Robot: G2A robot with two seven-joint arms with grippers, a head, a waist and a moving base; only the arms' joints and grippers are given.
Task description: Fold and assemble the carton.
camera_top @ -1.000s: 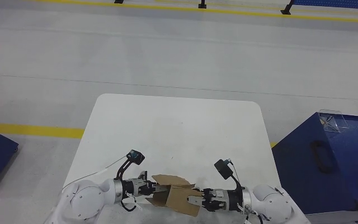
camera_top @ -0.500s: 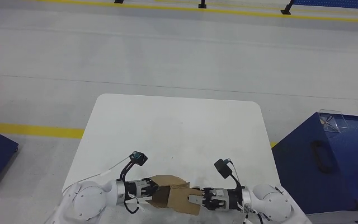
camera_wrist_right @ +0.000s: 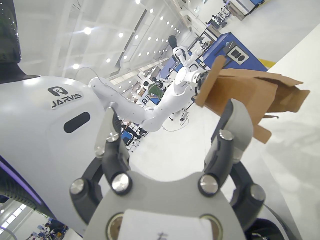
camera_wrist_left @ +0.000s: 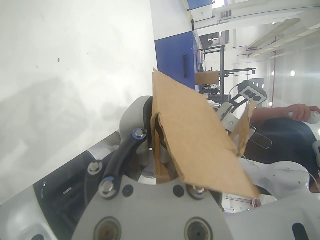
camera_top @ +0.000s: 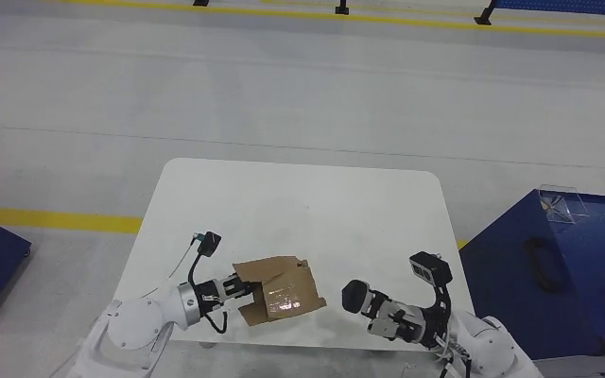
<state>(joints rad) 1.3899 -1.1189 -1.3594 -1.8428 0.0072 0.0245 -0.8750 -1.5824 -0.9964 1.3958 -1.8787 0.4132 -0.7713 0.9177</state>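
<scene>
A white counter point(camera_top: 302, 208) stands on a pale grey workshop floor point(camera_top: 284, 85). A yellow floor line point(camera_top: 66, 220) runs past its left side, and a blue cabinet point(camera_top: 539, 269) stands close to its right side.

The carton point(camera_top: 279, 291) is brown corrugated cardboard, partly opened, with several flaps standing out at angles. It sits over the near left part of the counter. Whether its lowest flap touches the surface cannot be told.

The left gripper point(camera_top: 236, 287) is at the left end of the carton. Its fingers are clamped on one cardboard panel, which the left wrist view shows running edge-on between them. The carton body point(camera_wrist_left: 195, 138) extends away from the gripper, tilted.

The right gripper point(camera_top: 354, 295) is over the near right part of the counter, just beside the right end of the carton and apart from it. Its fingers point(camera_wrist_right: 237, 121) are spread wide and grip nothing. In the right wrist view, the carton lies ahead of them, with one flap point(camera_wrist_right: 211, 82) raised.
</scene>
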